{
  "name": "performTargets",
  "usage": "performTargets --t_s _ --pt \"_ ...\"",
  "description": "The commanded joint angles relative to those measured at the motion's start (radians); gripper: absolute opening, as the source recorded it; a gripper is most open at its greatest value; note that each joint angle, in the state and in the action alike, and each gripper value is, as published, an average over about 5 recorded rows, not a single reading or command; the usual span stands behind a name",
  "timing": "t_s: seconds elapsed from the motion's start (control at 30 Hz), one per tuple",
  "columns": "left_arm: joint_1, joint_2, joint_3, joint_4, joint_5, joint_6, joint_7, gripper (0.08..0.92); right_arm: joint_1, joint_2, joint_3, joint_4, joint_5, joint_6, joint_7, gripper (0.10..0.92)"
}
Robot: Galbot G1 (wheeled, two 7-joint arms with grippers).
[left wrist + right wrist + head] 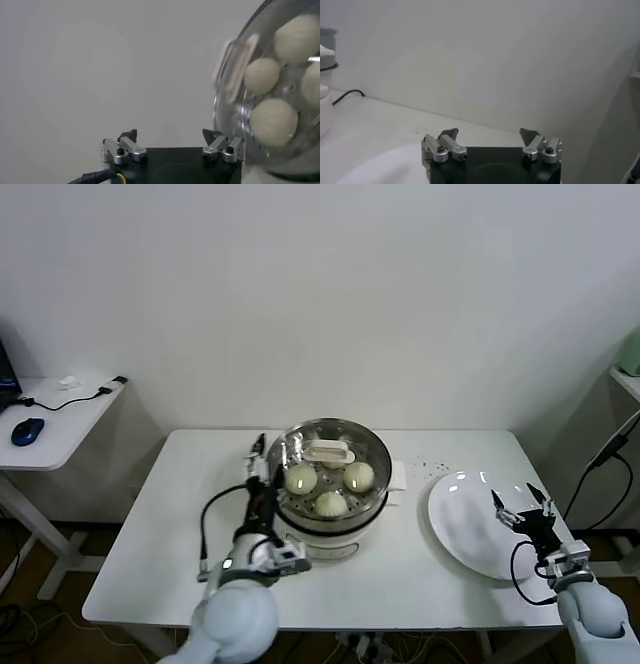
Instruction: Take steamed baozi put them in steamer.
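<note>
Four small, round, cream-white steamed baozi (331, 486) appear to be sitting inside the round shiny stainless-steel steamer (372, 446) under a glass lid (330, 451), though the fourth is showing clearly only in the left wrist view. Loading is looking finished, so the next move probably calls only for backing away. Beside the steamer, the left gripper (257, 456) is hovering, fingers spread and empty, while the right gripper (520, 502) is waiting over the flat white plate (465, 524) on the white worktop (180, 544), fingers spread too.

We saw a bright, evenly lit room with soft shadows under the table (180, 584) and small glare spots on the white plate (470, 529). In the left wrist view the steamer (280, 90) looked blurred and washed out
</note>
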Motion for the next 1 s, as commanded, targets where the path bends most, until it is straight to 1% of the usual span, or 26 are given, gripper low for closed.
performTargets --t_s 0.03,0.17,0.27,0.4,0.5,0.67,1.0 --pt "0.321 -0.004 -0.547 -0.085 -0.818 -0.587 -0.227 0.823 -0.024 0.028 0.000 0.096 -0.011 -0.043 0.031 0.823" --pt "0.394 -0.113 -0.645 -0.053 -1.008 -0.699 -0.216 0.823 -0.034 0.044 0.000 0.122 -0.016 -0.056 0.034 0.823" --pt "0.429 -0.186 -0.681 -0.013 -1.057 -0.769 -0.203 0.823 -0.043 0.053 0.004 0.136 -0.015 -0.061 0.032 0.823" --pt "0.457 -0.242 -0.701 0.050 -1.082 -0.843 -0.186 0.823 -0.065 0.054 0.017 0.157 -0.010 -0.072 0.018 0.823" --pt "0.477 -0.255 -0.698 0.086 -1.093 -0.888 -0.186 0.823 -0.089 0.052 0.033 0.180 -0.008 -0.084 0.003 0.823" --pt "0.493 -0.250 -0.672 0.108 -1.101 -0.910 -0.185 0.823 -0.126 0.052 0.061 0.201 0.015 -0.080 -0.009 0.823" --pt "0.482 -0.255 -0.644 0.098 -1.046 -0.877 -0.152 0.823 -0.152 0.064 0.089 0.204 0.055 -0.053 -0.010 0.823"
